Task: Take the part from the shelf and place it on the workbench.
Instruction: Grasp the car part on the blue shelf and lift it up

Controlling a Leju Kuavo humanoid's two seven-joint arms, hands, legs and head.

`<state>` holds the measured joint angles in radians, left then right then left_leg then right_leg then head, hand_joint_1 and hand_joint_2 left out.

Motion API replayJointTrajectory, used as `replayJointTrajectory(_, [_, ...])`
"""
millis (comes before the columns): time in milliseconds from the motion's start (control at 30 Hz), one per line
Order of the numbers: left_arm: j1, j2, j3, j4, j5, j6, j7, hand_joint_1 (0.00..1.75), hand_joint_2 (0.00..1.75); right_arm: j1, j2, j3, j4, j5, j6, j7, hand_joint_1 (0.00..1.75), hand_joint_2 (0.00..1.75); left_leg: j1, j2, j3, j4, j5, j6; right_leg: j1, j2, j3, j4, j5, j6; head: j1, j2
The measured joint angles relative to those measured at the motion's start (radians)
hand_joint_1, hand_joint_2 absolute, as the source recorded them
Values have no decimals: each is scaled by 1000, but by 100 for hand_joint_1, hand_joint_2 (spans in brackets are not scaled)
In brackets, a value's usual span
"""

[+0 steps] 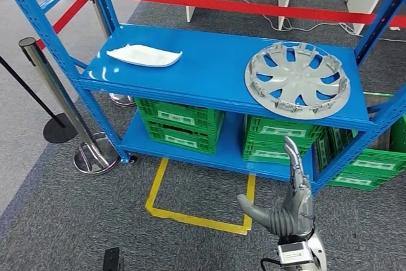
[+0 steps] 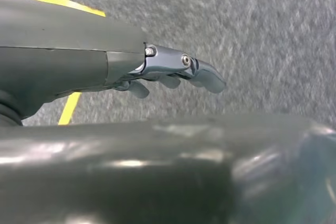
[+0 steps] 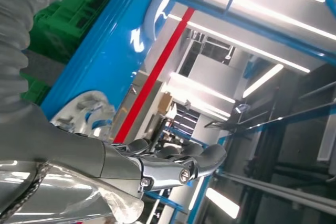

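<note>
Right hand (image 1: 292, 204) up at the bottom right of the head view, fingers spread, holding nothing.

It's raised in front of the blue shelf (image 1: 216, 71), below the silver wheel cover (image 1: 297, 79) lying flat at the right end of the top level, not touching it. A white tray-shaped part (image 1: 143, 55) lies toward the left end of that level. Green crates (image 1: 179, 122) fill the lower level. Left hand (image 2: 174, 72) hangs over grey carpet (image 2: 257, 35), fingers loosely out, nothing in it. Yellow floor tape (image 1: 191, 217) sits at bottom centre.
</note>
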<state>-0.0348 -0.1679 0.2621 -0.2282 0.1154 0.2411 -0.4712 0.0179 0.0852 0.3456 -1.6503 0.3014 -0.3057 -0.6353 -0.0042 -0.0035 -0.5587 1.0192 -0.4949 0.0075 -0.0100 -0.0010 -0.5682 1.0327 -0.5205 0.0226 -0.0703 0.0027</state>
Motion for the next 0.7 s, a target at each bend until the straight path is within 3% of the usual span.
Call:
replayJointTrajectory(133, [-2,1,-1,2,-13,-5,0,0,0,1,-2,12,-17,2,-8,0,0,175,2,1,-8,25,-17,-18,-3,1,12,-8,-1,-23,-3,0])
replayJointTrajectory(167, [-3,2,-1,3,-14,-5,0,0,0,1,-2,14,-20,2,-8,0,0,175,3,1,-26,65,-38,-24,-5,0,16,-9,-2,-27,-4,0])
replayJointTrajectory(233, [-3,2,-1,4,-18,-7,1,0,0,3,-3,15,-23,0,-1,2,0,175,7,1,-93,197,-91,-33,-6,-1,23,-9,-8,-33,-7,0])
replayJointTrajectory(267, [-2,2,-1,5,-20,-10,2,0,0,5,-5,15,-23,-1,6,4,0,175,8,1,-127,256,-106,-35,-6,-1,27,-9,-12,-34,-6,0])
replayJointTrajectory(300, [-1,2,-1,6,-22,-14,4,0,0,8,-7,15,-23,-3,15,5,0,175,9,1,-149,286,-102,-35,-5,0,32,-9,-17,-34,-7,0])
replayJointTrajectory(333, [0,2,-1,7,-24,-17,5,0,0,11,-9,15,-23,-5,23,4,0,175,9,1,-151,275,-76,-33,-5,1,39,-9,-22,-34,-7,0])
replayJointTrajectory(400, [0,2,-2,8,-28,-20,6,0,0,16,-12,14,-24,-7,33,4,0,175,7,1,-111,159,9,-23,-6,3,54,-10,-36,-29,-6,0])
replayJointTrajectory(433, [0,3,-2,8,-30,-20,6,0,0,17,-13,14,-24,-8,36,3,0,175,4,1,-85,98,37,-16,-4,3,60,-11,-44,-25,-6,0])
replayJointTrajectory(500, [-3,3,-2,9,-31,-21,7,0,0,18,-15,14,-27,-9,38,3,0,175,-1,2,-54,31,42,-3,-3,2,68,-12,-51,-14,-6,0])
replayJointTrajectory(600, [-3,1,-3,10,-31,-21,8,0,0,19,-18,14,-30,-10,39,3,0,175,1,0,-33,6,27,11,-2,-1,82,-4,-51,4,-5,0])
replayJointTrajectory(667, [-3,1,-3,10,-31,-21,8,0,0,17,-21,14,-32,-10,38,3,0,175,5,-1,-14,-4,24,21,-1,-1,49,57,-78,11,1,0])
replayJointTrajectory(700, [-3,0,-4,10,-31,-21,8,0,0,18,-22,14,-32,-10,38,3,0,175,5,-1,-9,-6,20,25,-2,0,13,113,-102,14,4,0])
